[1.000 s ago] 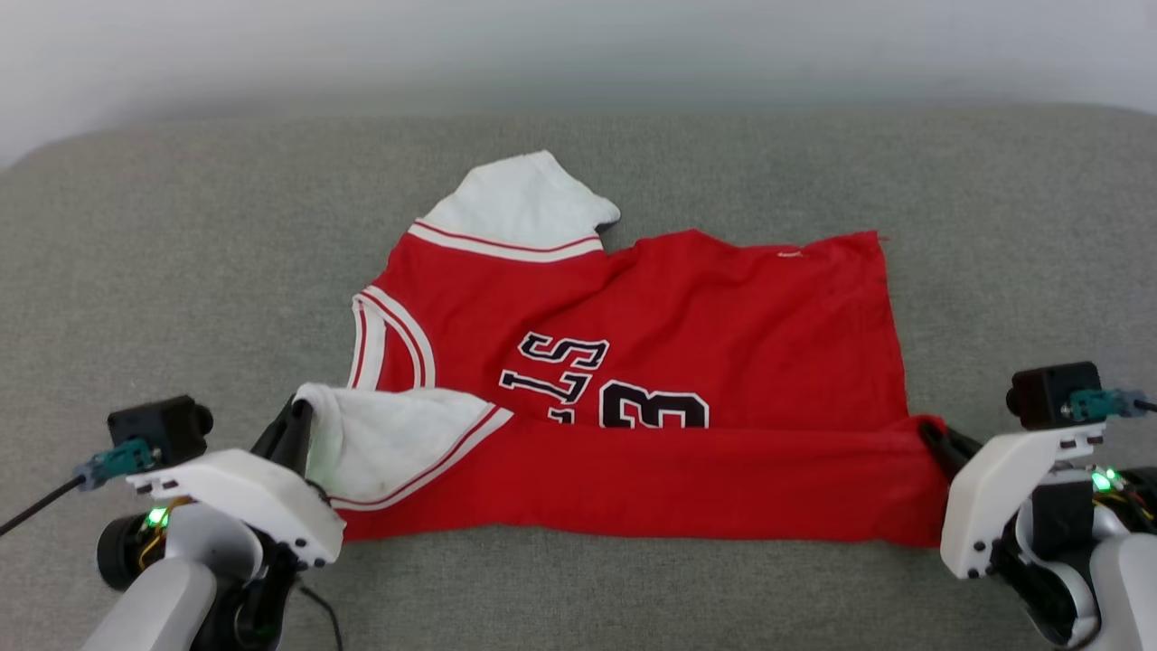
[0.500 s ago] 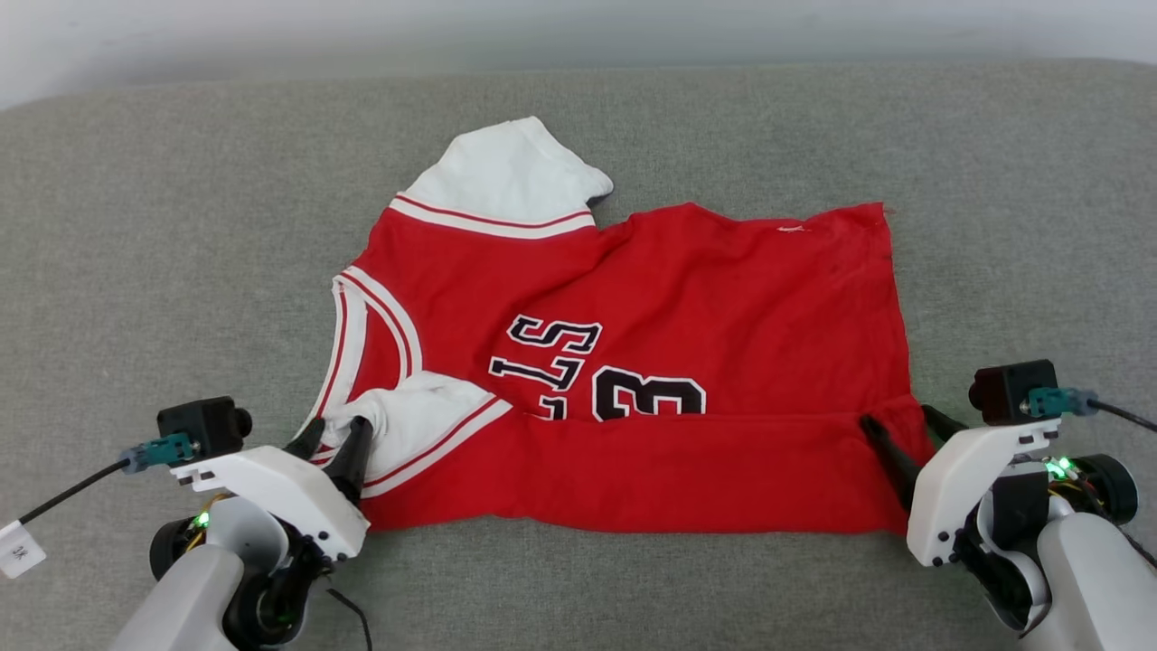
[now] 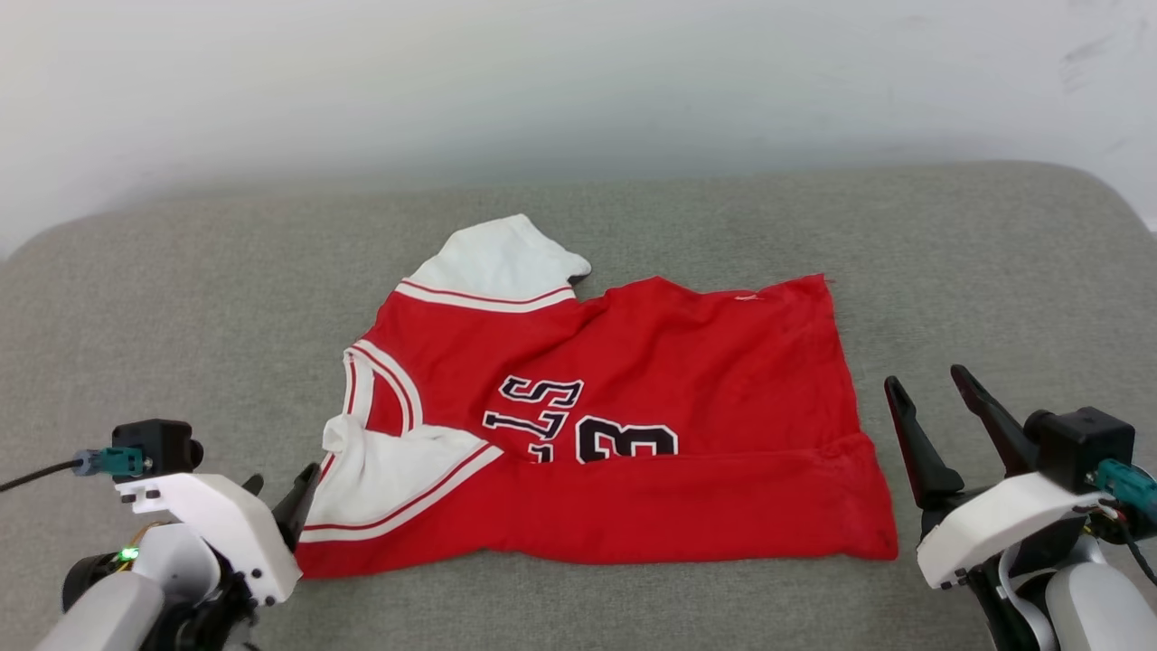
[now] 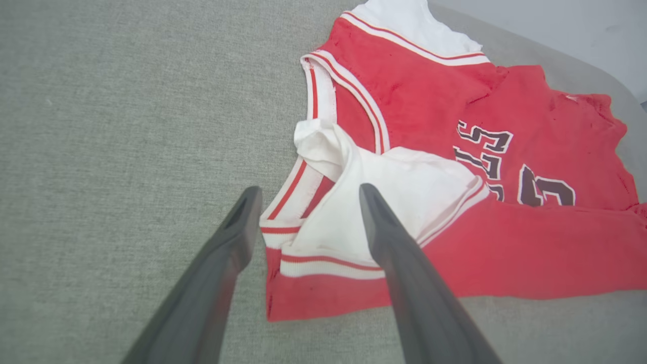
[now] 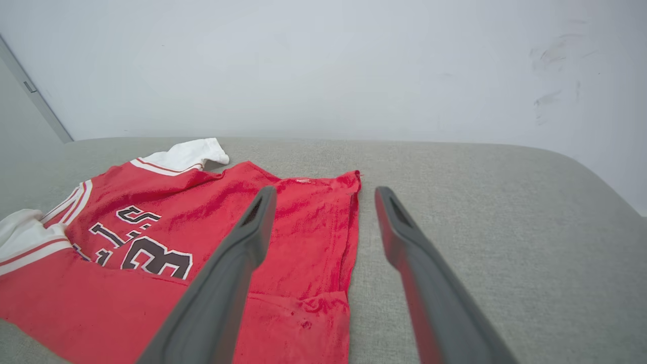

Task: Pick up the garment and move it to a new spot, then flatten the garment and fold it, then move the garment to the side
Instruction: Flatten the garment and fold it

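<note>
The garment (image 3: 705, 380) is a red jersey with white sleeves and black lettering, lying flat on a grey cushioned surface (image 3: 181, 298). Its near long edge is folded over toward the far side and covers the lower part of the number. My left gripper (image 3: 278, 493) stands open at the garment's near-left corner by the white sleeve (image 4: 404, 187), its fingers (image 4: 237, 237) apart and holding nothing. My right gripper (image 3: 935, 407) is open just right of the garment's near-right corner, lifted clear of the cloth (image 5: 313, 222).
A pale wall (image 3: 578, 81) rises behind the grey surface. The surface's rounded far-right corner (image 5: 581, 167) lies beyond my right gripper. Bare grey fabric surrounds the garment on all sides.
Both grippers have opened and let go of the garment's near corners, then drawn back from it. The garment stays with its near edge folded over. The head camera has shifted.
</note>
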